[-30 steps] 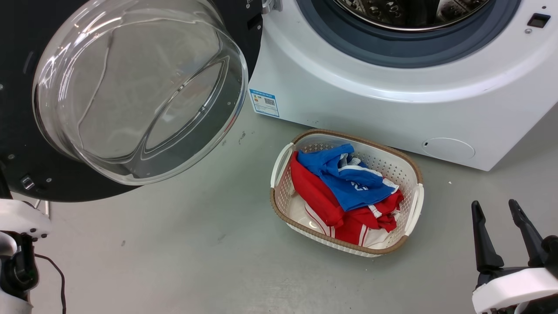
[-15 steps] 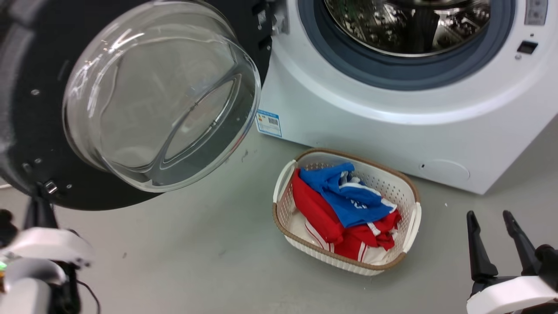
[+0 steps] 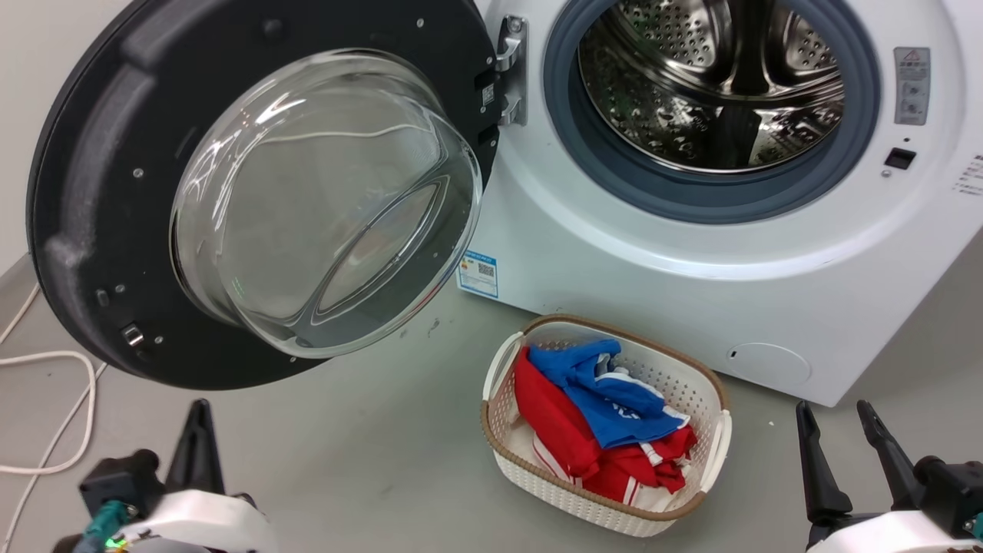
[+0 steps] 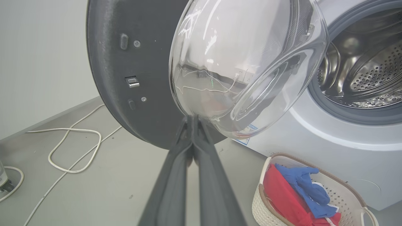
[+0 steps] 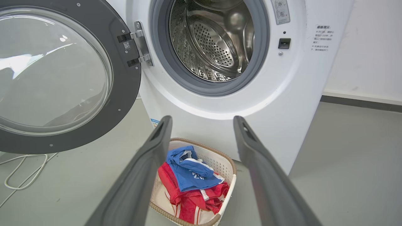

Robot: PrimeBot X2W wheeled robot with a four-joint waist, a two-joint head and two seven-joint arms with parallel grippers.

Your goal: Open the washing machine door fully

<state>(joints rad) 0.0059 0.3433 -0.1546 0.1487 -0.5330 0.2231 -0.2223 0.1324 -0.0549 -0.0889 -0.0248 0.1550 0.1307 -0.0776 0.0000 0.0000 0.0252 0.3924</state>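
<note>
Head view: the washing machine door [image 3: 92,153] stands open to the left of the washing machine [image 3: 653,292]. It hangs on its metal hinge [image 3: 511,69], with the glass bowl [image 3: 322,207] bulging toward the camera. The steel drum [image 3: 714,84] lies exposed inside the grey gasket [image 3: 614,184]. A laundry basket [image 3: 722,453] holding red and blue clothes [image 3: 561,438] sits on the floor [image 3: 345,461] just in front of the washer, right of the door's lower edge. A white cable [image 3: 69,415] loops on the floor left of the door. The left gripper [image 3: 201,430] sits below the door, apart from it. The right gripper [image 3: 832,411] sits low right, near the basket. Left wrist view: the fingers are pressed together on nothing, tips aimed at the bowl's underside; contact cannot be determined. Right wrist view: the fingers are spread wide and empty, with the basket seen between them and the drum beyond.
</note>
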